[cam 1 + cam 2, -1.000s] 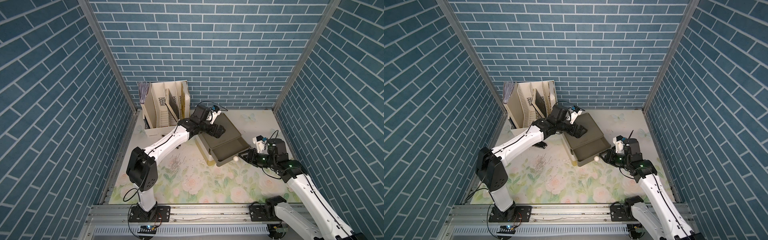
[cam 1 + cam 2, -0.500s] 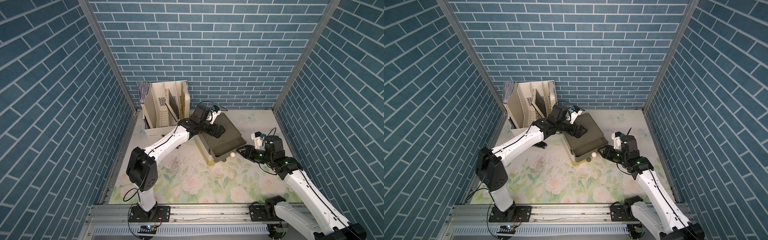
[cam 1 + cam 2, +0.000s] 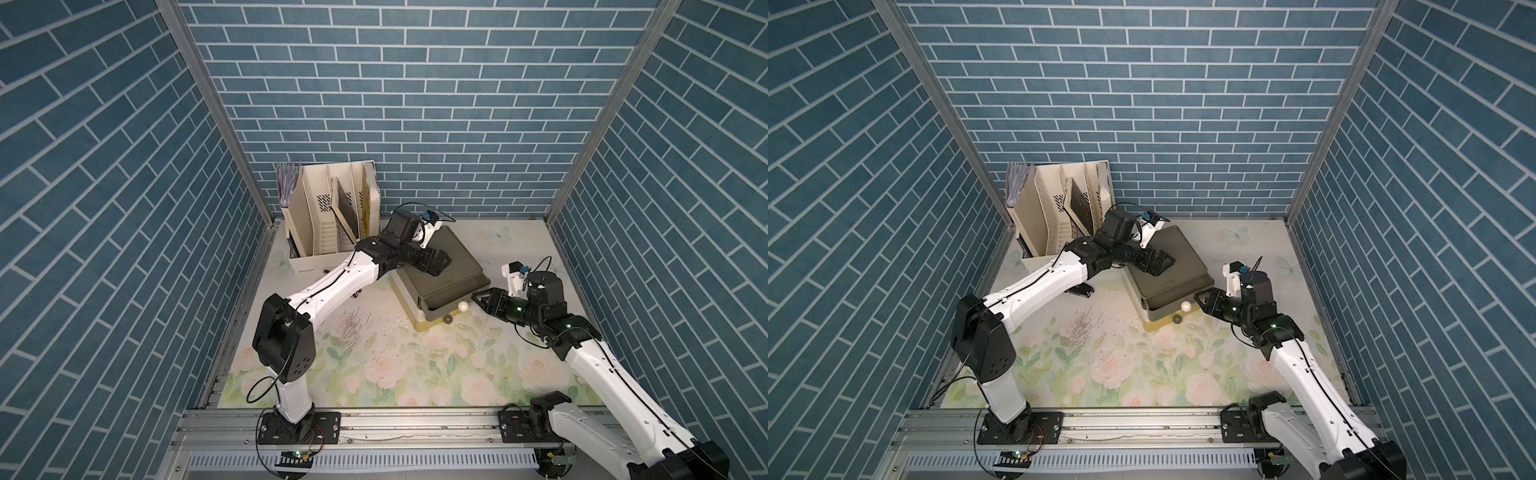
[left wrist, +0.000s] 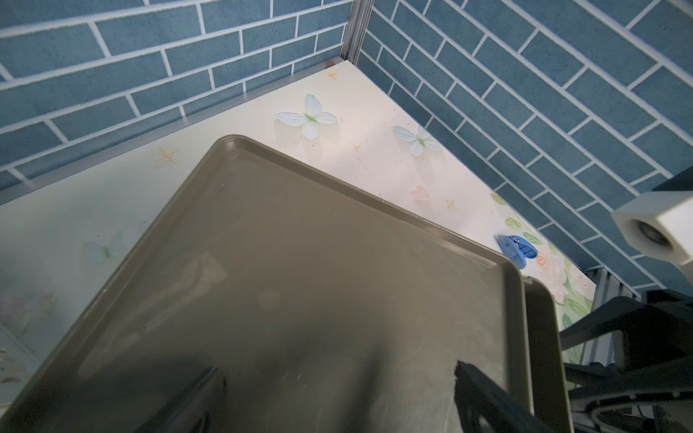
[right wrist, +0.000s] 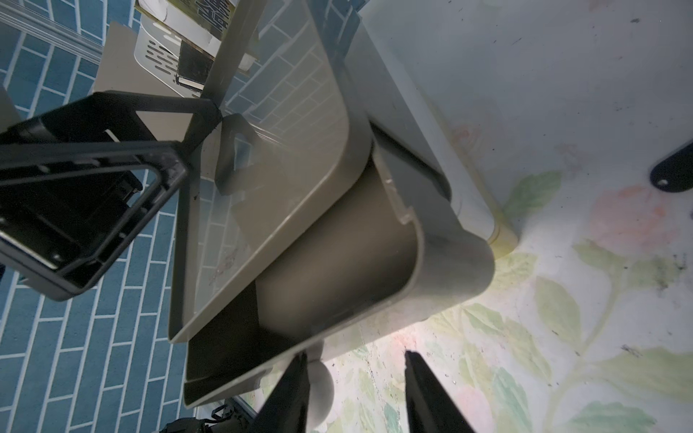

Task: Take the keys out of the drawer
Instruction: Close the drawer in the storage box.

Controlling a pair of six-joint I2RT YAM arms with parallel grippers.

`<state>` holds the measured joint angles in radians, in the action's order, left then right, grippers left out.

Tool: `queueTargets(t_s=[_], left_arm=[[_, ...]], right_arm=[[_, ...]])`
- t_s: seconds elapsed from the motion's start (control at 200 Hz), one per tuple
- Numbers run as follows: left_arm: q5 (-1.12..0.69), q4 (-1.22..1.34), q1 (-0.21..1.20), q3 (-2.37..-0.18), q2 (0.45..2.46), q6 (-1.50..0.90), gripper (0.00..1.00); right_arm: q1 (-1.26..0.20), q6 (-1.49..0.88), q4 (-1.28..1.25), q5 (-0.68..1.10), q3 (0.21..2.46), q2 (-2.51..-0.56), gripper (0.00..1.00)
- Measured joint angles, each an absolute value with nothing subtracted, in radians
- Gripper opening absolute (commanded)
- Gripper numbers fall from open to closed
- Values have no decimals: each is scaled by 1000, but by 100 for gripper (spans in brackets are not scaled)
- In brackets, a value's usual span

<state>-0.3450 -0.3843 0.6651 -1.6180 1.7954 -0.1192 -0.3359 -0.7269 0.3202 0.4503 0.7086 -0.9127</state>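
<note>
Floral mat [image 3: 415,374] underneath, our right gripper [image 5: 356,397], jaws apart, straddles the white knob [image 3: 463,306] from three o'clock, left gripper [image 3: 442,262], also spread, rests on the cabinet [image 3: 457,266]; keys unseen, presumably in the drawer [image 5: 330,262], yet we push it shut.

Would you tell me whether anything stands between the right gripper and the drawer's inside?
Yes. The top drawer is only partly open. Its front wall and white knob sit right at the open right gripper, and the unit's top covers most of the inside. No keys show.
</note>
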Motion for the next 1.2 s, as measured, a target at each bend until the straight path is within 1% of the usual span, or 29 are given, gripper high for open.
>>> queueTargets(t_s=[1.2], left_arm=[[-345, -369, 665, -1609, 1795, -117, 100]], right_arm=[[-344, -766, 27, 396, 578, -916, 45]])
